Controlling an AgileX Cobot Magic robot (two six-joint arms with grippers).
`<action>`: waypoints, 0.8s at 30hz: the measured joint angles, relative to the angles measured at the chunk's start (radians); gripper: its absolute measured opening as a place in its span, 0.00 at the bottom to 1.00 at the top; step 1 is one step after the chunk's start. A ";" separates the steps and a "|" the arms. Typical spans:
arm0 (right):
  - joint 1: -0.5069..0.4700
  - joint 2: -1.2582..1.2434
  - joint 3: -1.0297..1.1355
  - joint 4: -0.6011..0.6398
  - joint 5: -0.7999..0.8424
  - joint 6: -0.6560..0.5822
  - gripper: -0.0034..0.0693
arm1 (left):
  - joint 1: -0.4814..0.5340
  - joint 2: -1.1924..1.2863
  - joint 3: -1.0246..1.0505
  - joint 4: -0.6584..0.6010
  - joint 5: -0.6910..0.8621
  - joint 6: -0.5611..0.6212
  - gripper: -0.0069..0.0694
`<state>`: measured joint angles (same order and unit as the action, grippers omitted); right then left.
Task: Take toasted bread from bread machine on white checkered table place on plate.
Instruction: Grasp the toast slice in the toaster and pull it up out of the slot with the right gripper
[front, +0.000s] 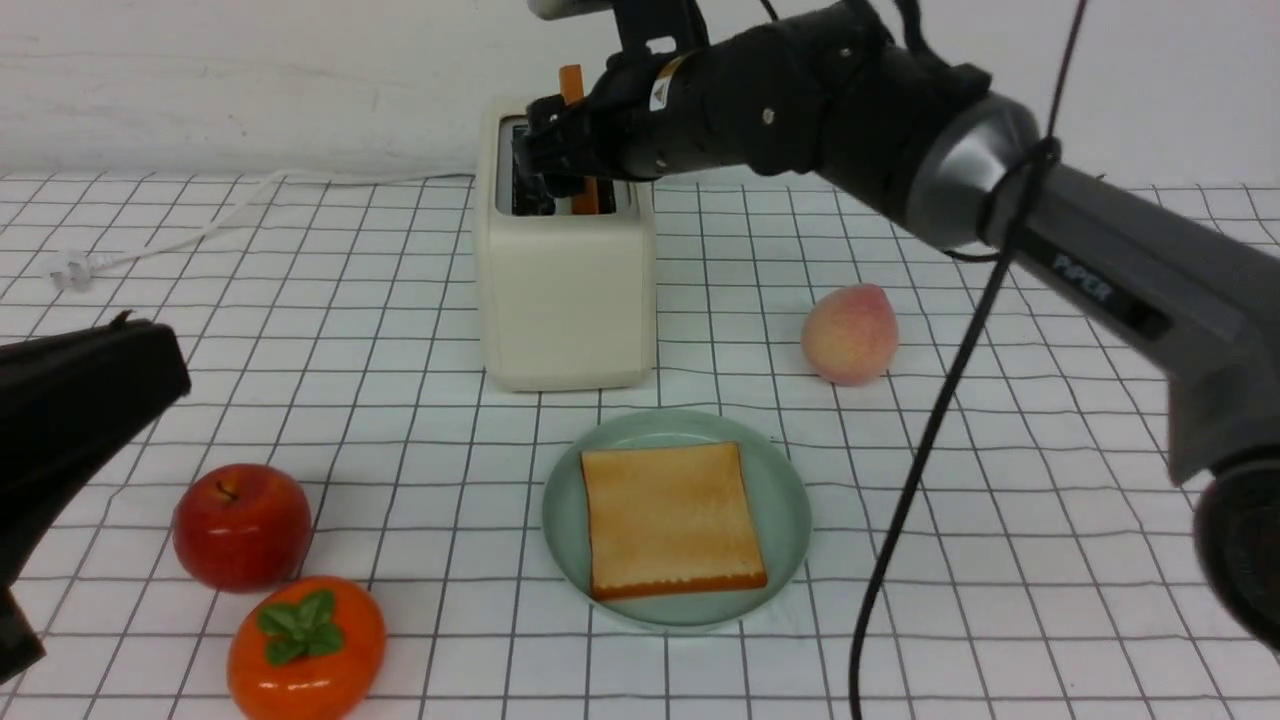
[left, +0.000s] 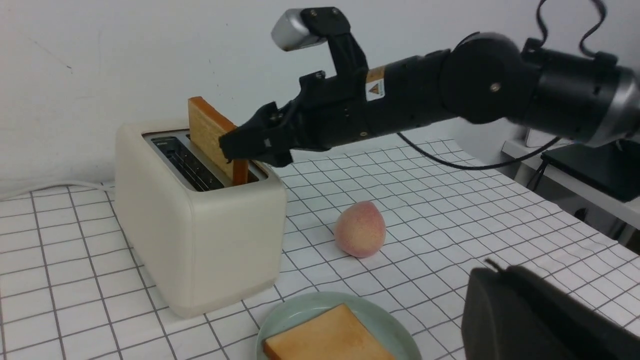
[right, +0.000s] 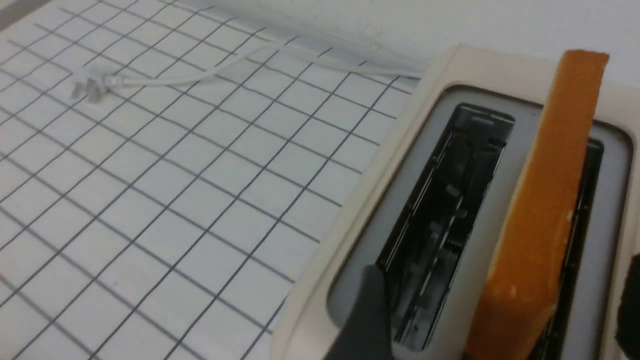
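Closest to my camera, the black left gripper (front: 160, 370) hangs shut above the white checkered table (front: 1000, 520), holding nothing that I can see. It sits off on its own side, I take it to leave the other arm room.

One square golden-tan toast slice (front: 668, 520) lies flat on the round mint-green plate (front: 792, 520). The plate is just in front of the boxy cream-white bread machine (front: 565, 300), which makes for a short carry.

The other slice (right: 545, 200), orange-brown crust up, stands upright in the machine's right-hand slot; the left slot (right: 450, 210) is empty.

My right gripper (left: 235, 150) straddles that standing slice with its jaws spread, one dark finger (right: 365, 310) over the empty slot and clear of the bread. I judge nothing is gripped yet, and closing comes next.
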<state>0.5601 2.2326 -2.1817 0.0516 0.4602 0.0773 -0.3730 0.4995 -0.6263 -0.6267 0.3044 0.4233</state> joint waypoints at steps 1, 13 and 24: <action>-0.006 0.031 -0.020 -0.020 -0.018 0.028 0.91 | 0.000 0.000 0.000 -0.003 0.002 0.000 0.07; -0.040 0.115 -0.056 -0.123 -0.149 0.112 0.45 | 0.000 0.000 0.000 -0.007 0.015 0.000 0.07; -0.041 0.102 -0.056 -0.120 -0.105 0.114 0.28 | 0.000 0.000 0.000 -0.007 0.013 0.000 0.07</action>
<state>0.5192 2.3345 -2.2375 -0.0686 0.3556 0.1910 -0.3730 0.4995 -0.6263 -0.6336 0.3172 0.4233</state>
